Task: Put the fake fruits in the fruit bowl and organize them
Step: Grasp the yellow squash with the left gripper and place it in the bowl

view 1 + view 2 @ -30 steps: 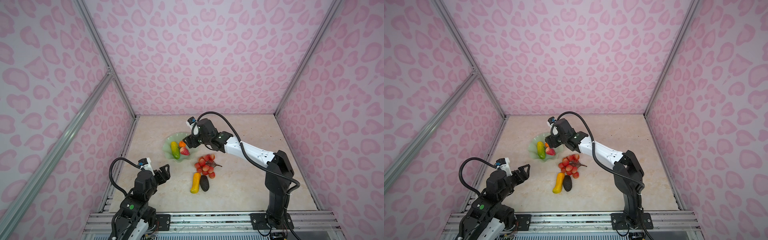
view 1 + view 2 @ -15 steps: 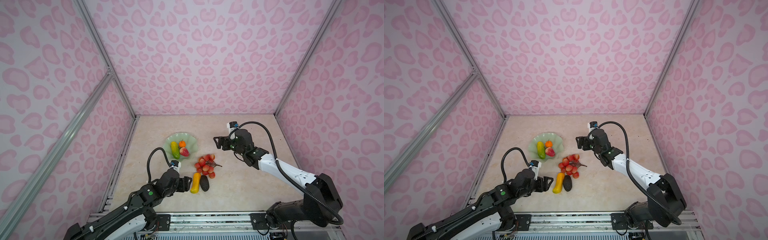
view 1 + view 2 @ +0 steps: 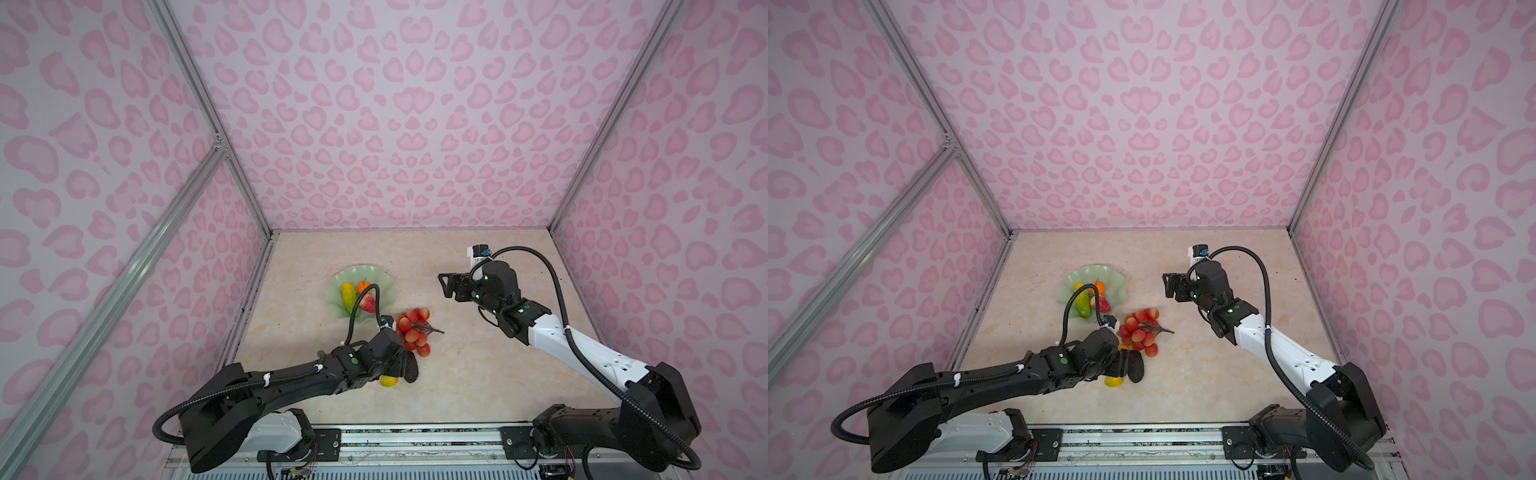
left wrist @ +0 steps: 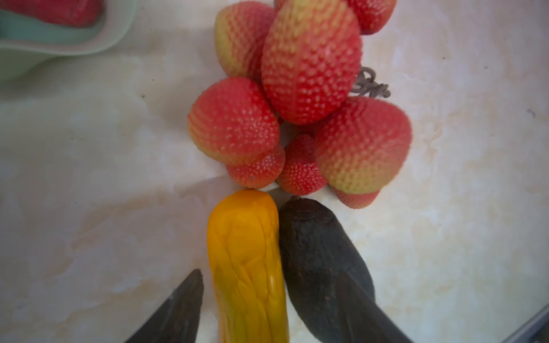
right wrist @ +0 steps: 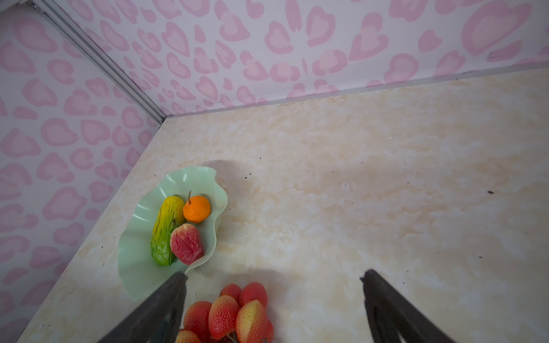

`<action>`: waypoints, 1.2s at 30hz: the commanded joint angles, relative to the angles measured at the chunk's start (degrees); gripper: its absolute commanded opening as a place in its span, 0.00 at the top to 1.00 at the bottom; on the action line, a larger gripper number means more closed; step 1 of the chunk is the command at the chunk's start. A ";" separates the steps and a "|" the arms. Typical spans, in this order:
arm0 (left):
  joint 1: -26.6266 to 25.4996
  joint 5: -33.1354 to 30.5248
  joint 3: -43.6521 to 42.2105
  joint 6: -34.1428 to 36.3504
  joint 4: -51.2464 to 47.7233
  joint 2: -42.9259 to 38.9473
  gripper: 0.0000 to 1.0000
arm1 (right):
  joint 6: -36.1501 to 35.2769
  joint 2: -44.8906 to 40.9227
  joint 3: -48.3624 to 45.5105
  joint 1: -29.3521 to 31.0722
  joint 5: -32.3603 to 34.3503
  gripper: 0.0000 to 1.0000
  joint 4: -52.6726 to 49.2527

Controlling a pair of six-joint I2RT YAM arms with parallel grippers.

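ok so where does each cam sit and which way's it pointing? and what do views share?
Both top views: high over the front rail, looking down toward the back wall; left arm, right arm and table show.
Left wrist: low over the table, facing down at the yellow-orange fruit, avocado and grape bunch; left gripper open astride the fruit.
Right wrist: raised, looking down toward the fruit bowl; right gripper open, empty.
Shared: both wrist views catch grape bunch and fruit bowl rim.
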 commanded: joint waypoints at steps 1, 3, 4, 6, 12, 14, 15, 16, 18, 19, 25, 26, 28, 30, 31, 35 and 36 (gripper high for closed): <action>-0.04 -1.68 0.59 -1.84 -1.47 1.77 0.36 | 0.14 -0.38 -0.67 -0.44 -0.60 0.08 -0.38; -0.04 -2.14 0.24 -2.12 -2.01 1.99 0.39 | 0.16 -0.25 -0.83 -0.81 -0.61 0.08 -0.24; -0.04 -2.37 0.05 -2.02 -2.17 1.93 0.42 | 0.28 -0.14 -0.94 -0.83 -0.65 0.08 -0.12; -0.04 -2.84 -0.07 -1.77 -2.71 1.78 0.48 | 0.55 0.19 -0.94 -1.19 -1.05 0.08 0.26; -0.04 -4.23 -1.72 -1.32 -3.81 -1.27 0.57 | 0.55 1.50 -0.17 -1.72 -2.08 0.08 0.16; -0.04 -4.80 -1.90 -1.33 -4.67 -2.29 0.60 | 0.56 1.97 -0.12 -1.87 -2.35 0.08 0.17; -0.04 -5.09 -1.91 -1.24 -5.11 -2.98 0.61 | 0.55 2.13 0.05 -1.99 -2.52 0.08 0.07; -0.04 -5.14 -1.99 -1.11 -5.33 -3.67 0.62 | 0.60 2.26 0.10 -2.10 -2.62 0.08 -0.02; -0.04 -5.01 -1.87 -0.58 -6.07 -5.95 0.63 | 0.62 2.42 0.22 -2.24 -2.72 0.08 -0.08; -0.04 -5.05 -1.76 -0.31 -6.50 -7.31 0.62 | 0.66 2.43 0.16 -2.23 -2.72 0.08 -0.18; 1.00 -9.66 1.62 1.98 -14.13 -18.16 0.63 | 0.32 2.17 0.17 -2.72 -2.63 0.08 -0.48; 1.86 -9.86 2.44 3.00 -14.76 -19.68 0.63 | 0.23 2.11 0.18 -2.76 -2.63 0.08 -0.58; 4.40 -9.60 3.86 5.17 -14.58 -21.68 0.63 | 0.12 2.08 0.31 -2.89 -2.62 0.08 -0.72; 8.26 -8.66 5.20 7.93 -12.85 -22.41 0.62 | 0.10 1.87 0.23 -3.02 -2.68 0.08 -0.85; 10.20 -7.97 5.96 9.19 -11.86 -22.15 0.62 | 0.11 1.83 0.24 -3.03 -2.80 0.08 -0.82; 17.09 -5.04 11.91 14.71 -7.89 -16.60 0.62 | 0.22 0.95 0.14 -3.16 -3.33 0.08 -2.02; 18.28 -4.43 13.38 15.98 -7.02 -14.68 0.62 | 0.27 0.65 -0.10 -3.11 -3.27 0.08 -2.25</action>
